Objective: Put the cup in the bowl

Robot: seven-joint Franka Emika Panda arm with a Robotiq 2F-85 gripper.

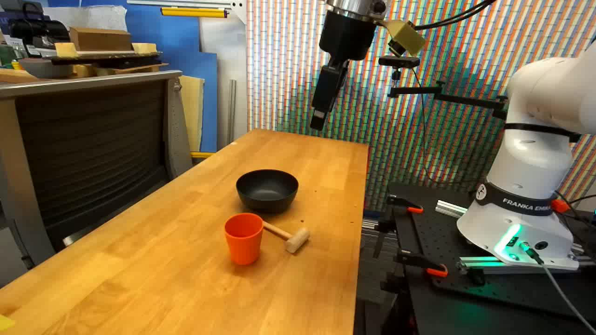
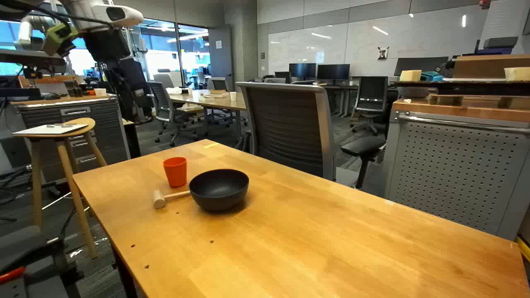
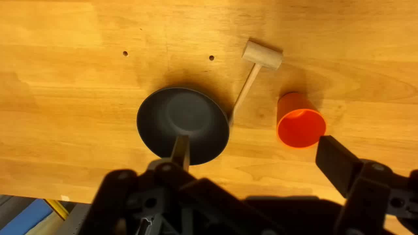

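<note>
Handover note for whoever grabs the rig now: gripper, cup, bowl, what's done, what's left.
Gripper: open, holding nothing, above table level.
Cup: upright on the table, outside the bowl.
Bowl: mouth up on the table, beside the cup.
Wooden mallet: lying by both, handle end right at the bowl; contact unclear.
Done: no grasp or placement yet.
Left: grasp cup, lift, set in bowl, release.

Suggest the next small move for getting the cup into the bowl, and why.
I'd probably shift the gripper across to centre it over the cup. The cup stands upright outside the bowl, and in the wrist view the jaws stand apart, with the cup near one and the bowl partly behind the other.
</note>
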